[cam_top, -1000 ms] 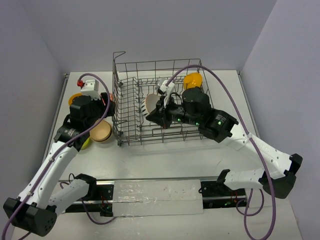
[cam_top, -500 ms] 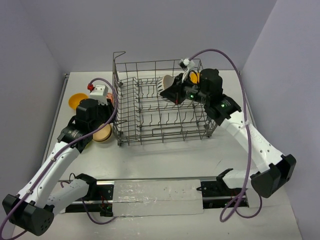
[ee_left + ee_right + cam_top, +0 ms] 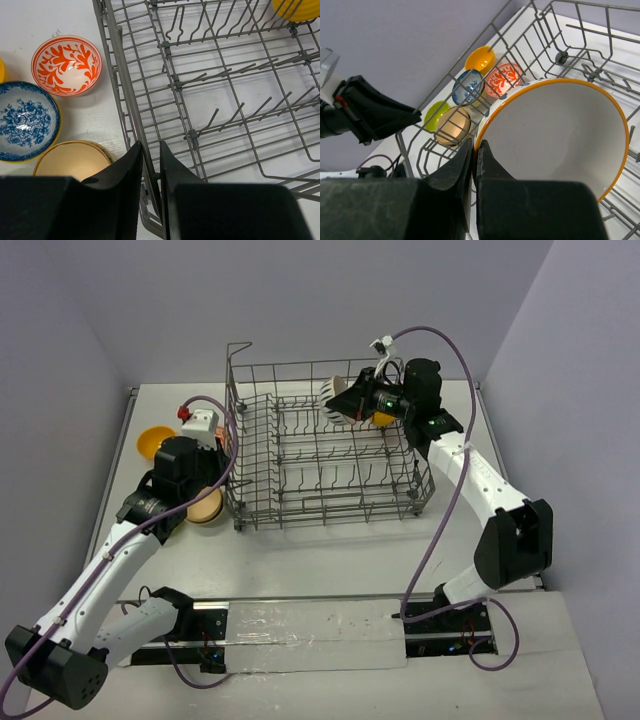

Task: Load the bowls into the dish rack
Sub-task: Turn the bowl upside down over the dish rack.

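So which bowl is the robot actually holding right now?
The white bowl with the orange rim, pinched at its rim by the right gripper over the dish rack; no gripper touches the others.

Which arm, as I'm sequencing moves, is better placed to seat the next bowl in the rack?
Right. The right gripper clamps the white striped bowl over the dish rack, at its back middle. The left gripper pinches the rack's left wall, holding no bowl.
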Robot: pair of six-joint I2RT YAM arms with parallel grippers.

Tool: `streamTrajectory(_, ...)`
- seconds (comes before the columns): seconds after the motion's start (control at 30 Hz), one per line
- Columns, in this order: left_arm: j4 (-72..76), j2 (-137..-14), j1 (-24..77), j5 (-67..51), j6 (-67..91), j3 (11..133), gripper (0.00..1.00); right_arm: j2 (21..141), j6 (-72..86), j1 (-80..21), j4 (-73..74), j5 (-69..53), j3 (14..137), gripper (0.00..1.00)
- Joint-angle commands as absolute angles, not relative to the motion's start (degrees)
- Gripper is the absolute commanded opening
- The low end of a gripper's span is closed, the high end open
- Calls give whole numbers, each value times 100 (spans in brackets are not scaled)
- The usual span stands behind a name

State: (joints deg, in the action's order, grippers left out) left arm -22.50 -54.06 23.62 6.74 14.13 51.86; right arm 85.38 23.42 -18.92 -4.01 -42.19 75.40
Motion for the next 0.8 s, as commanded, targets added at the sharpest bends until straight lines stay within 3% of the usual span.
streamTrajectory(0.0, -2312, -5546, 2364, 729, 1072, 5388, 6, 8744, 2672, -1714, -1450, -4755, 7708, 0)
streamTrajectory(0.1, -2320, -5625, 2364, 703, 1020, 5440, 0, 8972, 2970, -1503, -1845, -5017, 7699, 0)
streamTrajectory(0.77, -2241, -5309, 2364, 378, 817, 5203, 0, 10801, 3981, -747, -2838, -5485, 8657, 0)
